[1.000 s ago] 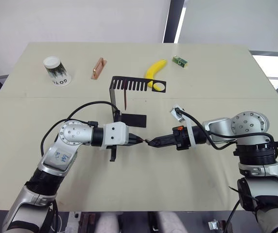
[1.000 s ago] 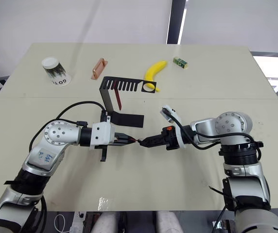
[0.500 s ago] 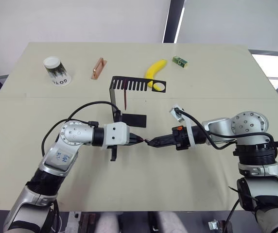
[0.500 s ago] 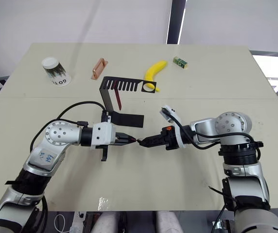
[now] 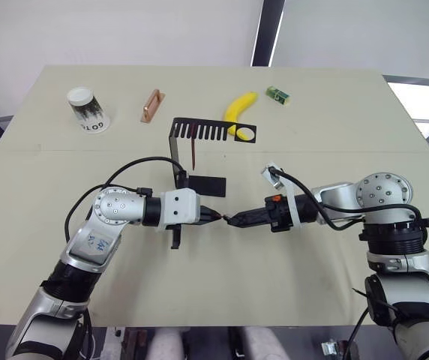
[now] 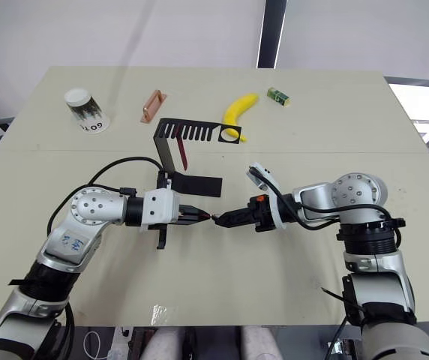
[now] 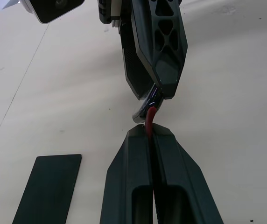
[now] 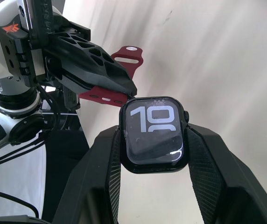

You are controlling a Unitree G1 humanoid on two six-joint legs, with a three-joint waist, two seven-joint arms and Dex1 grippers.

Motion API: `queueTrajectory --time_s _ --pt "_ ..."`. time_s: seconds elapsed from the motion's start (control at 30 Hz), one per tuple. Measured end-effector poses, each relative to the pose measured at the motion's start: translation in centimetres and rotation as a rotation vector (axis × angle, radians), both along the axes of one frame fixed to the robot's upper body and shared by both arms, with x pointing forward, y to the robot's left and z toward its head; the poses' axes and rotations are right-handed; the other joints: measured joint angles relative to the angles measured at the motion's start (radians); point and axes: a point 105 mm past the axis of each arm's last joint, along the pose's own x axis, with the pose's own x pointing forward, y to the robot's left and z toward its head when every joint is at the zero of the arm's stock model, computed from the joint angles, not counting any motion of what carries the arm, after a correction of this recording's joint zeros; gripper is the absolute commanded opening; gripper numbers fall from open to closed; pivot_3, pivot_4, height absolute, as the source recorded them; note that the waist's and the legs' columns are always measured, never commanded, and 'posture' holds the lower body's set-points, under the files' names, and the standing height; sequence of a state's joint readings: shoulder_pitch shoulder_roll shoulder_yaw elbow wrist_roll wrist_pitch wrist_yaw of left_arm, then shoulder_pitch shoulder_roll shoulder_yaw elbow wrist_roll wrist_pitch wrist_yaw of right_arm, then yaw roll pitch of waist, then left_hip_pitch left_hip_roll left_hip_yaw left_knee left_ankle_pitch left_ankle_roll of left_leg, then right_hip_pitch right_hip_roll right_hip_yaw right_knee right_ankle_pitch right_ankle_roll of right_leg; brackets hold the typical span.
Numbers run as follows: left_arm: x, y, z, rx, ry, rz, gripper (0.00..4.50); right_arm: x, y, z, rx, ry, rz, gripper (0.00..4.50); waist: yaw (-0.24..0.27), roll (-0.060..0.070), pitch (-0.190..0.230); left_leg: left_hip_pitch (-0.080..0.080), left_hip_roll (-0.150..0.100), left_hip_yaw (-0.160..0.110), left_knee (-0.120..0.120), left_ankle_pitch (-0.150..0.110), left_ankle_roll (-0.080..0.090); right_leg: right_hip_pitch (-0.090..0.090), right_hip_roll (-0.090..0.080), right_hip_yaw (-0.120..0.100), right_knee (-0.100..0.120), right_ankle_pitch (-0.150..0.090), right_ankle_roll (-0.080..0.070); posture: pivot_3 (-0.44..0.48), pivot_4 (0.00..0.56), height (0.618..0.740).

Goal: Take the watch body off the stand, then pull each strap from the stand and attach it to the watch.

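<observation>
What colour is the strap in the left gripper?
Dark red strap, clearest in the right wrist view.

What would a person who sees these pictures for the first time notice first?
The eye goes to the middle of the table, where the left gripper and right gripper meet tip to tip. The right one clamps the watch body, and the left pinches a dark red strap against its edge. Behind them, the black stand holds the second strap, hanging from its comb.

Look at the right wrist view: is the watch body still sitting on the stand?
No, the watch body is clamped between the right gripper fingers, above the table.
</observation>
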State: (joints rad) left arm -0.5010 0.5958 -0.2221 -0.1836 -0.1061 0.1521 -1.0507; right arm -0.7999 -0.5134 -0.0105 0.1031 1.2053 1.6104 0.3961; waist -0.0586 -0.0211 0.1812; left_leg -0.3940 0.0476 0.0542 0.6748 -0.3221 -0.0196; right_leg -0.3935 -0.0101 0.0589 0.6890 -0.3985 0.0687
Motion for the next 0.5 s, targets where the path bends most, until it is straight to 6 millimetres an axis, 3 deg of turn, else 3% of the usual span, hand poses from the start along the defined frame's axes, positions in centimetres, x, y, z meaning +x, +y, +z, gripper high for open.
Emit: queueTrajectory --time_s 0.5 --pt "-0.03 -0.35 -0.33 0.010 0.000 -0.003 0.00 0.09 -0.07 0.02 -0.007 -0.001 -0.007 1.53 0.000 0.000 0.000 0.000 0.000 0.000 0.000 0.000 0.000 0.000 0.000 0.000 0.000 0.000 0.000 0.000 0.150 0.740"
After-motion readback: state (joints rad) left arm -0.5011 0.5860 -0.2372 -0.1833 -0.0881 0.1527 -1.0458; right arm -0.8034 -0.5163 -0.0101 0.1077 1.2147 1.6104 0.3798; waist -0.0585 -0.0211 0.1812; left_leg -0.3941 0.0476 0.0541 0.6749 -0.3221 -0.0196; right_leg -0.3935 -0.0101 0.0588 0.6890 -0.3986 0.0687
